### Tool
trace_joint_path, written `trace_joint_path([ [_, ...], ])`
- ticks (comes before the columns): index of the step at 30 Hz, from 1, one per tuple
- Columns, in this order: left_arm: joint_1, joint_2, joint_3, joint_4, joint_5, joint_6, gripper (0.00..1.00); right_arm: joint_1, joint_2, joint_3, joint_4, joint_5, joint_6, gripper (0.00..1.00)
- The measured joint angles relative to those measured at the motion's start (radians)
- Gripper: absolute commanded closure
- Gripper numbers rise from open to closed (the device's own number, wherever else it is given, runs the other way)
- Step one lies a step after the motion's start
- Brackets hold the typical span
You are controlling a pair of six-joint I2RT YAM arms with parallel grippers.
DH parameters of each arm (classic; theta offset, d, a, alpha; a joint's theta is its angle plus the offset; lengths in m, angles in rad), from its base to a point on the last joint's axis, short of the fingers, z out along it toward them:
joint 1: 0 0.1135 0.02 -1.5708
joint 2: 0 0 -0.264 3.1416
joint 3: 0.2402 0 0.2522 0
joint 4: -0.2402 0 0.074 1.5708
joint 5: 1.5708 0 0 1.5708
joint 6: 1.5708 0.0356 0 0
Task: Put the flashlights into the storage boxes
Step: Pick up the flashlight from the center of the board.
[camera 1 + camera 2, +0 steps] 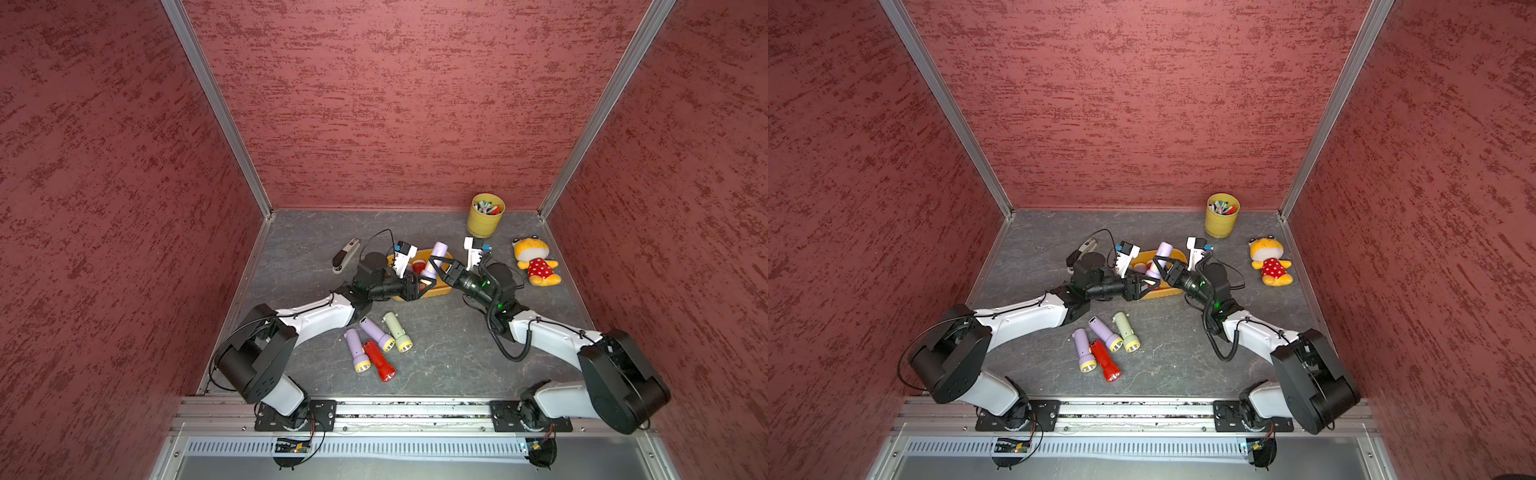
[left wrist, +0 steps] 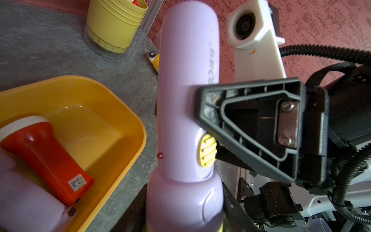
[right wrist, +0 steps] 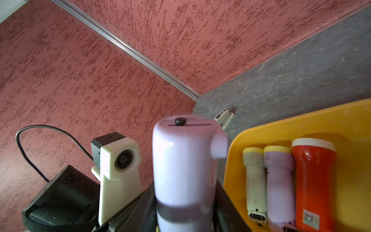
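Nearest us, four flashlights lie loose on the tabletop in a fan: a loose red flashlight (image 1: pixel 379 360), a pale green flashlight (image 1: pixel 397 332) and two lilac ones, all touching or nearly so, heads pointing near. Moving up to mid-table, both arms meet over the tray (image 3: pixel 301 120), and here's the action: a held lilac flashlight (image 1: pixel 438 253) hangs tilted above the tray's right end, tail aimed far, and both grippers have it at once. The left gripper (image 1: pixel 426 285) has its jaws drawn in around the flared head. The right gripper (image 1: pixel 434 266) has its jaws narrowly set across the barrel near the yellow switch, and how firmly it pinches I can't say. Looks like a hand-over in mid-air! Down in the tray, three are already home side by side: a pale green one, a lilac one and a white-rimmed red flashlight (image 3: pixel 313 176), with bare floor free at the right end. These look like light, hard, glossy plastic, so I'd expect them to slip or roll. The straight barrel just behind the flare seems the safest hold, since the shoulder stops it sliding out. Farther back sit a stapler (image 1: pixel 345 255) on the left, a plush toy (image 1: pixel 534 262) on the right, and a yellow cup of pens (image 1: pixel 485 214) by the far wall.
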Motion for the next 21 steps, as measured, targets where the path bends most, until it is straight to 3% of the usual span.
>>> trace_joint_path([
  [5,0.011,-0.015,0.007,-0.067,-0.003,0.039,0.50,0.001,-0.029,0.000,-0.043,0.012,-0.055,0.39],
  [10,0.037,-0.048,0.010,-0.169,-0.003,0.117,0.52,0.001,-0.142,0.006,-0.183,0.059,-0.185,0.38],
  [13,0.051,-0.068,0.034,-0.276,-0.003,0.216,0.53,0.001,-0.228,0.055,-0.349,0.102,-0.337,0.38],
  [21,0.061,-0.073,0.201,-0.629,0.046,0.505,0.54,0.006,-0.352,0.249,-0.800,0.177,-0.943,0.35],
])
